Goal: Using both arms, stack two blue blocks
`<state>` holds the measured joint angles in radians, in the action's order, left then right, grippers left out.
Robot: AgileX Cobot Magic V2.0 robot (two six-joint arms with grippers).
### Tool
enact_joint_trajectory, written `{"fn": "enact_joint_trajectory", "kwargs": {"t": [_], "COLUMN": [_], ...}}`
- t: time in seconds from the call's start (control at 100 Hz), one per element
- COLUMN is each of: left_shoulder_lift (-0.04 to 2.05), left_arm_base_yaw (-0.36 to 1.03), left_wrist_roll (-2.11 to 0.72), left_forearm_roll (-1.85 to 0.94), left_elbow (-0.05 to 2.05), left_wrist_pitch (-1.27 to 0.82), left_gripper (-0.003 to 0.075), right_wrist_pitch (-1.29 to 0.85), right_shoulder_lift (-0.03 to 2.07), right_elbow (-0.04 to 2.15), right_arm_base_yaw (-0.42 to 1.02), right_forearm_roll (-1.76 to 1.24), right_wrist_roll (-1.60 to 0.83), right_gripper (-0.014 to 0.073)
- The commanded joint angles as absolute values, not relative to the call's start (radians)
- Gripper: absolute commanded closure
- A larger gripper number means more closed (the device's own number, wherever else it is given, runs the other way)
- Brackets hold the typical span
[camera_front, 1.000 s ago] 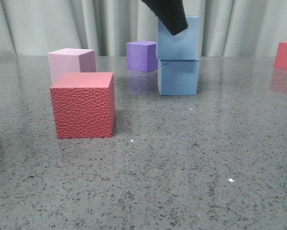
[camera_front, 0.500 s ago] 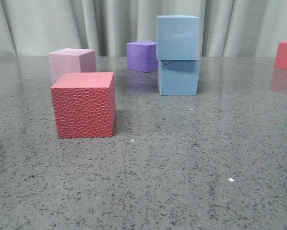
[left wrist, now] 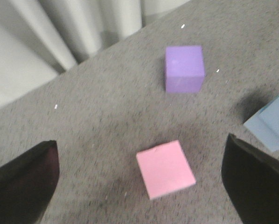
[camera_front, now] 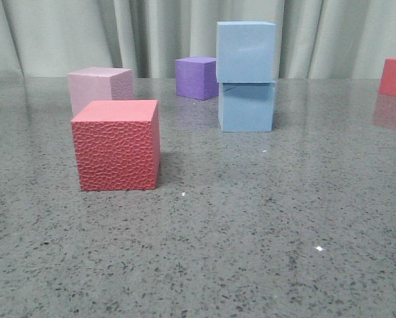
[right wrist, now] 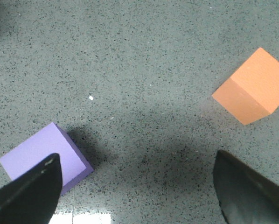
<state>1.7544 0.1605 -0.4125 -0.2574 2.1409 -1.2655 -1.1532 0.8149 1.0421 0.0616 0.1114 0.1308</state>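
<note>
In the front view two pale sky-blue blocks stand stacked at the back centre: the upper blue block (camera_front: pixel 246 52) rests on the lower blue block (camera_front: pixel 246 106). No gripper shows in the front view. In the left wrist view my left gripper (left wrist: pixel 139 186) is open and empty, high above a pink cube (left wrist: pixel 165 168), with a corner of a blue block (left wrist: pixel 272 123) off to one side. My right gripper (right wrist: pixel 137 191) is open and empty over bare table.
A red textured cube (camera_front: pixel 116 144) stands front left, a pale pink cube (camera_front: pixel 99 86) behind it, a purple cube (camera_front: pixel 195 77) at the back beside the stack, a red cube (camera_front: pixel 395 76) far right. The right wrist view shows a purple cube (right wrist: pixel 39 156) and an orange cube (right wrist: pixel 251 86).
A black gripper that was at the top of the upper blue block one second ago has gone up out of the front view. The stack stands unchanged.
</note>
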Motion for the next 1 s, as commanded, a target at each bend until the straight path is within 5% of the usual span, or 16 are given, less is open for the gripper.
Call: {"fn": "enact_joint_trajectory", "kwargs": {"t": [0.0,0.43,0.99], "left_shoulder_lift": [1.656,1.314,0.749], "left_arm_base_yaw": [0.125,-0.07,-0.083], "left_wrist_roll": [-0.398,-0.398,-0.4], "left_forearm_roll": [-0.292,-0.311,-0.325], "left_elbow": [2.089,1.592,0.877], "left_wrist_pitch": [-1.279,-1.098,-0.809], "left_gripper": [0.0048,0.0048,0.0048], "right_wrist_pitch": [-1.096,-1.071,-1.05], "right_shoulder_lift": [0.808,0.808,0.806], "right_elbow": [1.065,1.065,1.064], "right_arm_base_yaw": [0.055,0.055,0.055], "right_forearm_roll": [0.13,0.132,0.133], "right_wrist_roll": [0.125,0.125,0.124], "right_gripper": [-0.0053,-0.0053,-0.0053]}}
